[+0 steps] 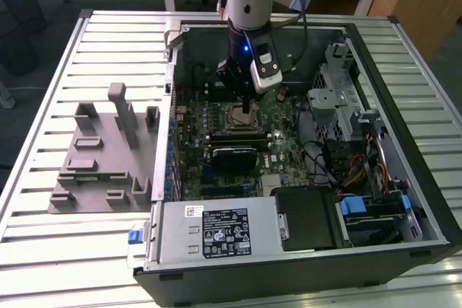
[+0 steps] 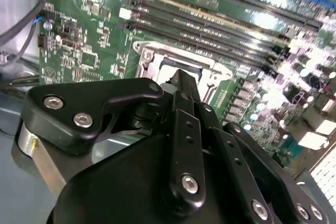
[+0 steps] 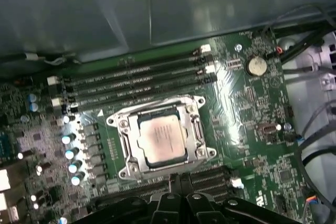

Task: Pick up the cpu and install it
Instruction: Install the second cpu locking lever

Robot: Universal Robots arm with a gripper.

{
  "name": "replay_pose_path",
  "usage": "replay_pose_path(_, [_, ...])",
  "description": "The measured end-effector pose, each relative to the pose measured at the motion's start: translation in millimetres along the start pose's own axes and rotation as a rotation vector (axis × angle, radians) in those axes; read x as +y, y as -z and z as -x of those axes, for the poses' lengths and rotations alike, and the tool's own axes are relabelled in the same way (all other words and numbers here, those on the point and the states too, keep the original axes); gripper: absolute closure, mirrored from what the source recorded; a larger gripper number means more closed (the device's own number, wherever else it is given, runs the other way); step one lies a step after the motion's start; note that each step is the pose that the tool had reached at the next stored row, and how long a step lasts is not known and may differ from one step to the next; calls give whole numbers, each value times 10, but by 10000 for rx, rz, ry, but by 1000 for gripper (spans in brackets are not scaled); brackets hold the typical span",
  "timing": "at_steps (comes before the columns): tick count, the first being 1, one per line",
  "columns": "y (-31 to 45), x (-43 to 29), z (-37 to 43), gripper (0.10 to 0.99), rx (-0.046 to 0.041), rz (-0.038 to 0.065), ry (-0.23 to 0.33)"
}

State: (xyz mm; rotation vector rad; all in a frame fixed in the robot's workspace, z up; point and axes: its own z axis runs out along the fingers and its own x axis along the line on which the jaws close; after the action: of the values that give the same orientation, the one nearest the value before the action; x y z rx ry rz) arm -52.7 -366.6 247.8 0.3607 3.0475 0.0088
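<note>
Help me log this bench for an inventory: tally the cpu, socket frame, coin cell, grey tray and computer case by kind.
cpu: 1
socket frame: 1
coin cell: 1
grey slotted tray: 1
computer case: 1
Total: 5

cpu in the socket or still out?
In. The cpu lies flat inside the socket frame on the motherboard; the claw hangs above it.
</note>
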Motion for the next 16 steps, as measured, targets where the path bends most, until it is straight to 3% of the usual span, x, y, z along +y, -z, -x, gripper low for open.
replay_pose_path(5, [-26,-83,13,980,0,0,6])
replay_pose_path(11, [-127,-151,7,980,4,2,27])
replay_pose_path(16, [-186,-176,-94,980,6,3,30])
